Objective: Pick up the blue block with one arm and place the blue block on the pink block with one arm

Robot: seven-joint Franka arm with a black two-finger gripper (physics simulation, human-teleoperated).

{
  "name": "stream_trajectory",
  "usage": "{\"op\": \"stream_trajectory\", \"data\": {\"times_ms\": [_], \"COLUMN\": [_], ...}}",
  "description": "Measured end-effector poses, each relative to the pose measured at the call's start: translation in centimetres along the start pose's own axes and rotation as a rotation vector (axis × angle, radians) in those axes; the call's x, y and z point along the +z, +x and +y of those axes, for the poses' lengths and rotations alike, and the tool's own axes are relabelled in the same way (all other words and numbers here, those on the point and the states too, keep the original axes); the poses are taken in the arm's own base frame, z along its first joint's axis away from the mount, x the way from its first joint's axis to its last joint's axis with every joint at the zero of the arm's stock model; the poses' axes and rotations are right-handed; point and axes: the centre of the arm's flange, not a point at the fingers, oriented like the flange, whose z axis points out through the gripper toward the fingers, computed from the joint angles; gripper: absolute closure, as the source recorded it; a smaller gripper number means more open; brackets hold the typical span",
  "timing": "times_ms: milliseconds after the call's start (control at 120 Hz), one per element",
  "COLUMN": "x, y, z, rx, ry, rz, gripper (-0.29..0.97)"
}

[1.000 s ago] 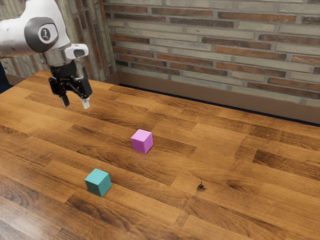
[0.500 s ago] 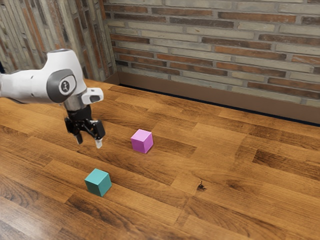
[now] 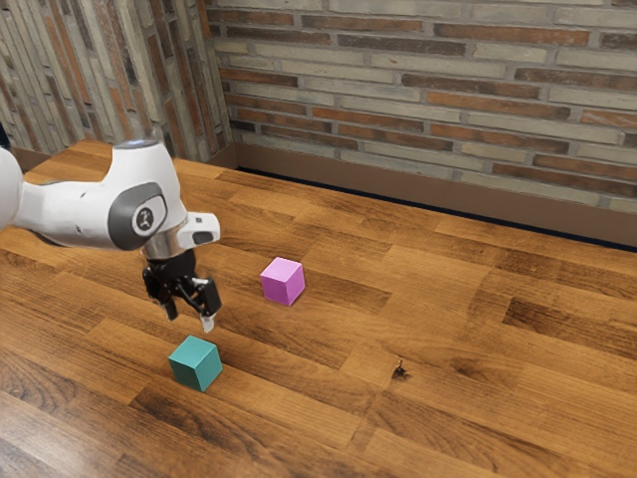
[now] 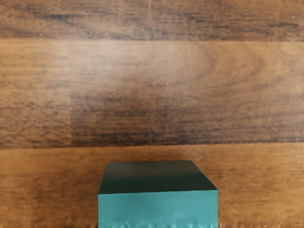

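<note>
The blue block, teal in shade, sits on the wooden table near the front left of the exterior view. My gripper hangs open just above it, fingers pointing down and a short gap left over the block's top. The pink block rests on the table farther back and toward the exterior view's right, apart from the arm. In the wrist view the blue block lies right under my hand on the wood.
A brick wall with a dark baseboard runs along the table's far edge. A small dark mark is on the planks toward the exterior view's right of the blue block.
My arm has swung from the far left corner forward and down, and the open gripper now hovers over the blue block. Both blocks have stayed put.
</note>
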Motion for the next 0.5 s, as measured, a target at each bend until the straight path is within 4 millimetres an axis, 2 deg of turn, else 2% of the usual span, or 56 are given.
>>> {"op": "stream_trajectory", "data": {"times_ms": [267, 500], "x": [1.8, 2.9], "y": [-1.4, -2.1], "z": [2.4, 2.3], "rx": [0.047, 0.046], "ry": [0.001, -0.001], "rz": [-0.033, -0.059], "gripper": [0.07, 0.08]}}
